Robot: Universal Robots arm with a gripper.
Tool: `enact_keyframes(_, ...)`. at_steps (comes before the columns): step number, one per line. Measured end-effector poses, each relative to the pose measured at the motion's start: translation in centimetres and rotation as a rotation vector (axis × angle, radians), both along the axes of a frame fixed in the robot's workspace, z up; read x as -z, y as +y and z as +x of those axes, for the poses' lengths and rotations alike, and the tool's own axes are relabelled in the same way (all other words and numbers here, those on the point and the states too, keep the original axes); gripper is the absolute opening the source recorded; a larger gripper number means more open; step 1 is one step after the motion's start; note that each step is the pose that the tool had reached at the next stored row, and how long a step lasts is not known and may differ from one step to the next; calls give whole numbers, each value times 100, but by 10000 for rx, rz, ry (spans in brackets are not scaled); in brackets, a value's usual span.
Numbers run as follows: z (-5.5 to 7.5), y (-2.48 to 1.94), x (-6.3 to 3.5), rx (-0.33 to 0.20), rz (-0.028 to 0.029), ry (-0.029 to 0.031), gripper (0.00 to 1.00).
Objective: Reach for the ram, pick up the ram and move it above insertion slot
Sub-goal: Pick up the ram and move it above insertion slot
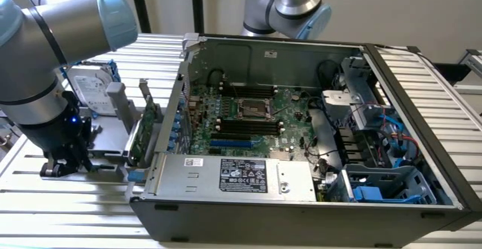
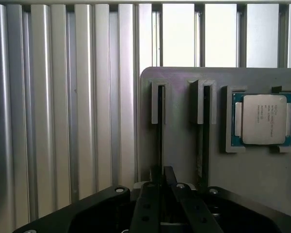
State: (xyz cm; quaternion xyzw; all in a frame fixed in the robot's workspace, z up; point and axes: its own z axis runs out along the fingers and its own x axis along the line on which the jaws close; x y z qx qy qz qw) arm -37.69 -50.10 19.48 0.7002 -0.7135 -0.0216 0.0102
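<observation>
jaws on the ram, stick still seated in its holder

the ram stands on edge in a narrow groove of the grey holder plate, which lies on the slatted table just outside the open computer case. only the ram's thin upper edge faces the wrist camera, as a dark line between two raised grey guides. parked upright like this, both flat faces stay free for a pinch from above, and the guides keep it from tipping.

the gripper sits low over the groove, its jaws drawn in narrow on either side of that edge. they look closed on the ram rather than open around it. the stick has not risen; it still lies down in the groove. in the exterior view the gripper is down at the holder, at that view's left, well apart from the insertion slot on the motherboard inside the case.

the ram's long axis runs level, parallel with the table's slats and with a second dark groove just beside it; whether that one holds a stick i cannot tell. a processor rests flat in its own pocket of the plate. the motherboard's dark slots seem to run roughly along the slats too, so the stick looks parked on much the same heading as its goal.
</observation>
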Motion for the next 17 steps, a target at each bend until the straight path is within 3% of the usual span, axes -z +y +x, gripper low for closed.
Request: enact_keyframes(17, 0, 0, -17, 1, 44, 1, 14)
